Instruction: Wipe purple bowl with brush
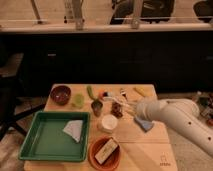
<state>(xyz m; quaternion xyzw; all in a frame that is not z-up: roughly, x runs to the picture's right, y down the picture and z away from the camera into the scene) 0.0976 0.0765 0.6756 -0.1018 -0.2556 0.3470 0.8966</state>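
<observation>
Over the right-middle of the counter (150, 146), the end effector (133, 107) is mostly hidden by its own white arm, so can't tell its grip. Brush (116, 101) is just left of it. Purple bowl (61, 94) sits well apart, back-left, behind the green tray (30, 151).

You are looking into an office-style robot test area. A small wooden worktop (146, 136) is standing before a long dark partition (110, 60). Metal railing posts (77, 15) are rising above it, and rolling office chairs (150, 10) are sitting beyond. A green tray (30, 152) and an orange bowl (92, 150) are lying staged near the front edge. The arm's pincer (131, 106) is hovering toward the far right corner.
</observation>
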